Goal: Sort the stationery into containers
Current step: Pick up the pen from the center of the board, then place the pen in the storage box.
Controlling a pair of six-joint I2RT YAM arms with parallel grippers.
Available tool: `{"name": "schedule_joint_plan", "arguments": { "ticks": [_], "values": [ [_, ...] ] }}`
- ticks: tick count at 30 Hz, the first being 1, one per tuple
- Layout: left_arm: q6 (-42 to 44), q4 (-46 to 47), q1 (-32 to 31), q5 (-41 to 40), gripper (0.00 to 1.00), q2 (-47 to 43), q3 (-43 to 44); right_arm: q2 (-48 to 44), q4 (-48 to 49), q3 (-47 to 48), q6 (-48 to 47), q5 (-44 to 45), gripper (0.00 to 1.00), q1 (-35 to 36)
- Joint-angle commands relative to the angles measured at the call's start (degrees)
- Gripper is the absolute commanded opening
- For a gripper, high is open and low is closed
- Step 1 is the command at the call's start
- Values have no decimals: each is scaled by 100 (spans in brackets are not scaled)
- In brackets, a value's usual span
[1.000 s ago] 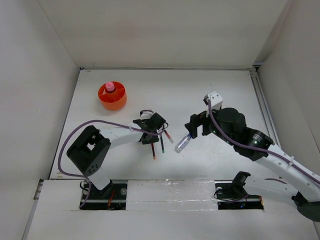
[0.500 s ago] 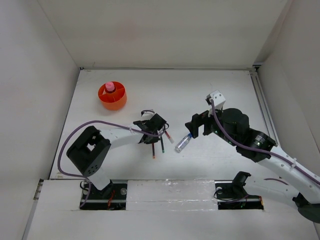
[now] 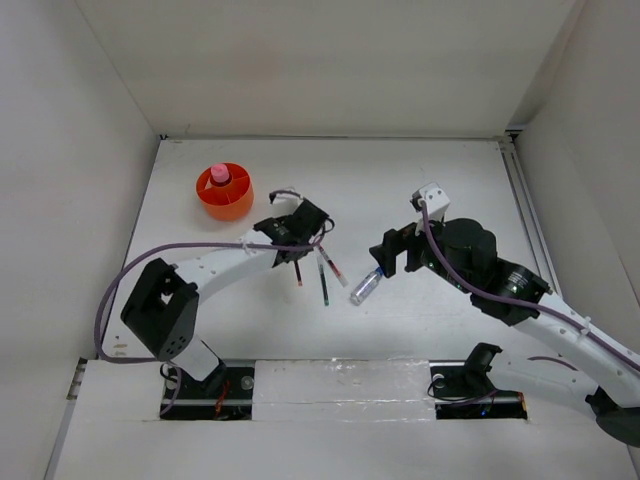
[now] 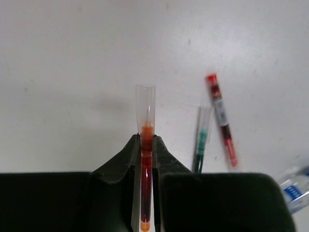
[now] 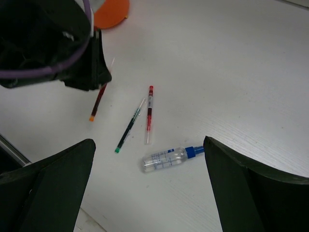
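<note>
Barely under way, judging by the layout; only the pink-capped bottle point(image 3: 220, 175) stands in the orange tub point(image 3: 238, 203), far left of the table point(image 3: 450, 170); which compartment it is in, cannot tell.

Left gripper point(image 4: 146, 145) is clenched on a red pen point(image 4: 146, 166); the jaws pinch the barrel near its middle, the clear cap sticks out ahead of the fingers and the orange end trails back between them; from the right wrist view this pen hangs down out of the gripper and looks clear of the surface, not certain; it is near the tub but not over it.

Right gripper point(image 3: 388, 252) is spread wide and grasping nothing; it hovers above the clear blue-capped bottle point(image 5: 166, 158), which lies on its side between the fingers in the wrist view.

On the table, loose: the other red pen point(image 5: 149, 113) and the dark-green pen point(image 5: 129, 126), side by side, close but apart, just beyond the bottle.

Done: one item in the tub. In hand: one pen, my read is that it goes to the tub next. Left: two pens and the bottle; smaller pieces I cannot make out in any view.
</note>
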Motion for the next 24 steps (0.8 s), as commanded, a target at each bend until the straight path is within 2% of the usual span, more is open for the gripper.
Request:
{"name": "schedule_joint_plan", "arguments": {
  "ticks": [1, 6, 11, 13, 19, 24],
  "values": [
    [220, -362, 466, -707, 0, -312, 583, -150, 388, 31, -11, -82, 100, 3],
    [212, -555, 1231, -1085, 0, -259, 1514, -151, 520, -31, -64, -144, 100, 3],
    [-131, -1082, 1679, -2086, 0, -5, 2595, -151, 572, -83, -116, -319, 99, 3],
    [-236, -1275, 2101, -2289, 0, 127, 3105, -212, 572, -83, -116, -390, 99, 3],
    [184, -679, 3032, -2684, 0, 259, 3247, -326, 757, -267, -116, -645, 99, 3],
    [352, -320, 3235, -3098, 0, 321, 3247, -327, 810, -268, -169, -758, 99, 3]
  ]
}}
